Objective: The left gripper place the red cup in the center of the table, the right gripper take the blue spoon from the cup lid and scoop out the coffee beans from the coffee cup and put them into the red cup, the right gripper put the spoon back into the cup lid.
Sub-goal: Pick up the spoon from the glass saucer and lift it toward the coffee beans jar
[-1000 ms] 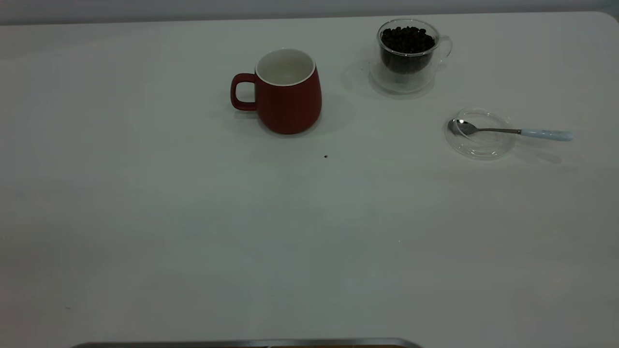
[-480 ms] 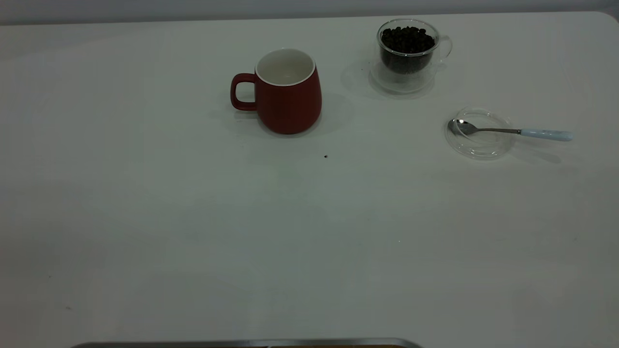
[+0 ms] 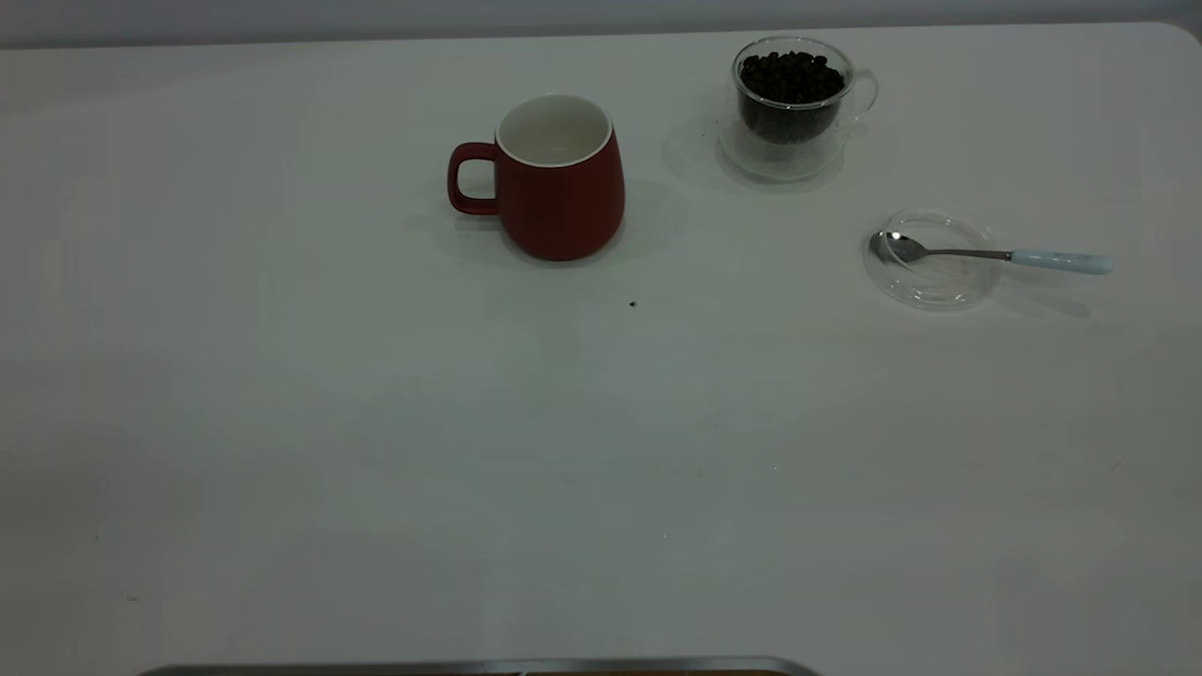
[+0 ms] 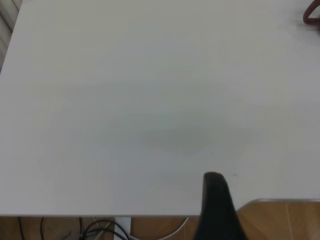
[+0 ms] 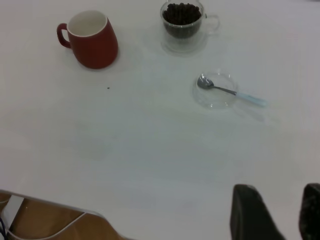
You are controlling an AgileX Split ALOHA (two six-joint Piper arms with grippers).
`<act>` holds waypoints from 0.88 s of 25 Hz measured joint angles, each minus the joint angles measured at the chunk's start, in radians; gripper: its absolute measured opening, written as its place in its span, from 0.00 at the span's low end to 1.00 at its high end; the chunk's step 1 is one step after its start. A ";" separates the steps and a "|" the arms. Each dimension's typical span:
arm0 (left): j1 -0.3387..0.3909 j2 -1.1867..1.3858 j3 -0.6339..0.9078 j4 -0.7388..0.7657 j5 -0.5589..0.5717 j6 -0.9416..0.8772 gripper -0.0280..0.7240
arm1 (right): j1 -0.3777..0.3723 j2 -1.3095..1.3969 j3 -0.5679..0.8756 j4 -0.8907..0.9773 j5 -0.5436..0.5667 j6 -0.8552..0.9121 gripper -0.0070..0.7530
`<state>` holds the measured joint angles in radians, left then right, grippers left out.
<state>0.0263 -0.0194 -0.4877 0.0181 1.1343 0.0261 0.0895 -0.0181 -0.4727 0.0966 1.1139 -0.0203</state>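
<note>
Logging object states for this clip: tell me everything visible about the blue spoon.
The blue spoon is a small teaspoon with a shiny steel bowl and thin steel neck joined to a pale light-blue handle. It lies flat, bowl resting inside the clear glass cup lid, neck crossing the lid's rim, handle sticking out past it above the table, away from the red cup. Its bowl looks empty. No tool touches it.

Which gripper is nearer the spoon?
Right, as far as I can tell. The right gripper sits at the near table edge, spoon in its view. The left gripper sees only bare table and the mug's handle.
</note>
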 joint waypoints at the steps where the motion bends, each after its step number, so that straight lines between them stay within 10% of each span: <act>1: 0.000 0.000 0.000 0.000 0.000 0.000 0.80 | 0.000 0.000 -0.001 0.000 -0.008 0.005 0.47; 9: 0.000 0.000 0.000 0.000 0.001 0.000 0.80 | 0.000 0.268 -0.003 0.064 -0.260 0.191 0.81; 22: 0.000 0.000 0.000 0.000 0.001 0.001 0.80 | 0.000 1.012 -0.003 0.505 -0.706 -0.063 0.77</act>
<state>0.0263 -0.0194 -0.4877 0.0181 1.1352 0.0268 0.0895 0.9943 -0.4755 0.6016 0.4076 -0.0828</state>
